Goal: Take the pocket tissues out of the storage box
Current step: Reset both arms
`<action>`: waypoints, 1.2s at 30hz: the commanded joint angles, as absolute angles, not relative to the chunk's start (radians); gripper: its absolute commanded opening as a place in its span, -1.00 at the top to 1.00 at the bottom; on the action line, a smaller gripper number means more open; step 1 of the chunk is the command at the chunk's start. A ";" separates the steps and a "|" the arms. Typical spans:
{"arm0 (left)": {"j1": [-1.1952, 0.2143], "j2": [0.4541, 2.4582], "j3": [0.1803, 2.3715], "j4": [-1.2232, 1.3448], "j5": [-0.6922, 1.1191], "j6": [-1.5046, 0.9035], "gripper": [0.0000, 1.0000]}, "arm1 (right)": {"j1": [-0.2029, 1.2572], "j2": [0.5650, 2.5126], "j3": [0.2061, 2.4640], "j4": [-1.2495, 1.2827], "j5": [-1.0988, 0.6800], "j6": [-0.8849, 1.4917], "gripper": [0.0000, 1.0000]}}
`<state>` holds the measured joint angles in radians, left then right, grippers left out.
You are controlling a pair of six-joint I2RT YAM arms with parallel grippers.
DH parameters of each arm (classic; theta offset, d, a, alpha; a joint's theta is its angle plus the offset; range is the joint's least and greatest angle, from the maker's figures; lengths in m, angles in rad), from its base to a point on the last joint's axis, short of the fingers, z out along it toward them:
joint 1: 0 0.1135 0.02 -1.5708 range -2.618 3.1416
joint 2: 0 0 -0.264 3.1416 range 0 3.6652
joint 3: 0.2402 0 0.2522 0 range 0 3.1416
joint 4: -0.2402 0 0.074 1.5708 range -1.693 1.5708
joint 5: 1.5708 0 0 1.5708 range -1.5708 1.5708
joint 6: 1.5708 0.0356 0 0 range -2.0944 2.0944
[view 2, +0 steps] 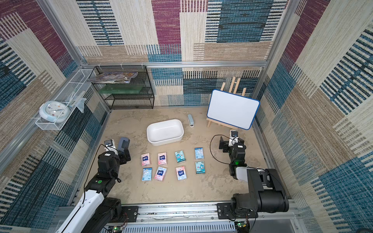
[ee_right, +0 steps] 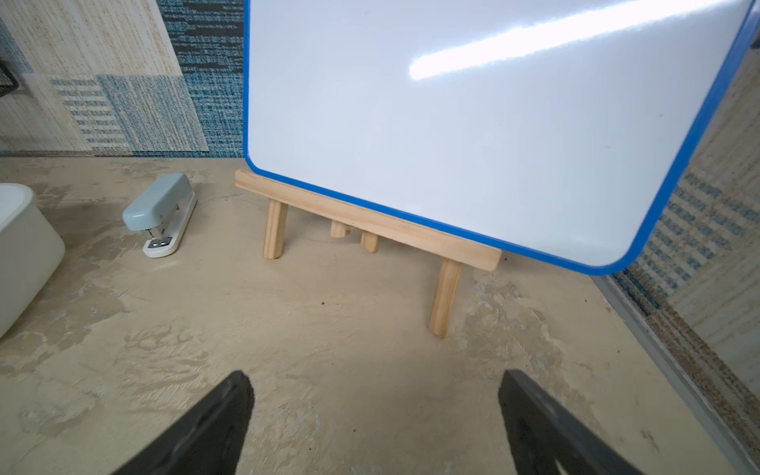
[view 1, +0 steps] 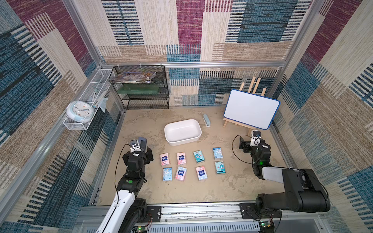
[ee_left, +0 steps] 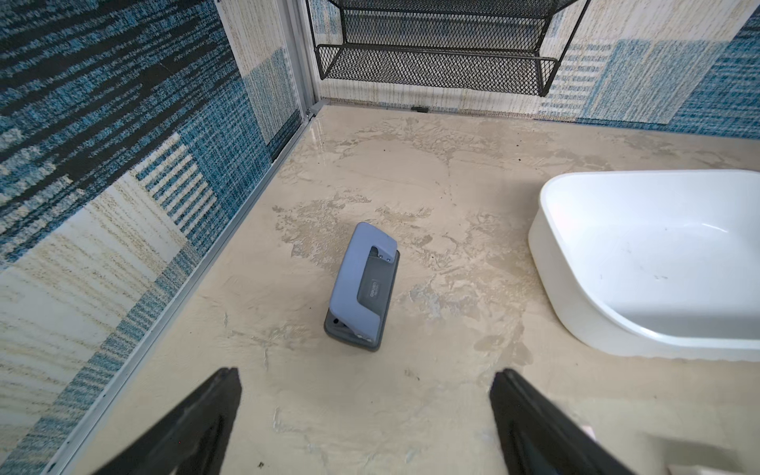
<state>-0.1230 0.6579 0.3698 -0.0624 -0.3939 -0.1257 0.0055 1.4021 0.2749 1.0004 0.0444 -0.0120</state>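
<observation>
You have the sandy tabletop (view 1: 232, 187) under everything, and the biggest thing on it is the blue-rimmed whiteboard (view 1: 251, 109), which leans on its wooden easel (ee_right: 370, 230) at the far right. At the far left, against the back wall, you see the black mesh shelf (view 1: 141, 88). The storage box (view 1: 181, 141) sits near the middle of the table, upright, with its open side up. Your left gripper (ee_left: 366, 372) hangs near the left wall with its jaws spread wide over bare tabletop, pointing at the blue-grey hole punch (ee_left: 364, 288) that lies just ahead of it. Your right gripper (ee_right: 375, 373) is also spread wide and faces the foot of the easel. The stapler (view 1: 206, 120) lies between the box and the easel, touching neither. The pocket tissues (view 1: 198, 157) lie flat on the table in front of the box, all eight in two rows of four, each apart from the next and between your two arms.
</observation>
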 commanded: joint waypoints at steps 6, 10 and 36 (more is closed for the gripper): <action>-0.118 0.655 0.353 -0.053 -0.414 -0.110 -1.00 | -0.037 1.516 0.258 1.195 -0.065 -0.024 -0.96; -0.118 0.665 0.326 -0.007 -0.436 -0.107 -1.00 | -0.061 1.522 0.268 1.183 -0.074 0.003 -0.97; -0.069 1.253 0.294 0.742 -0.209 0.036 -0.99 | -0.061 1.520 0.267 1.181 -0.074 0.002 -0.97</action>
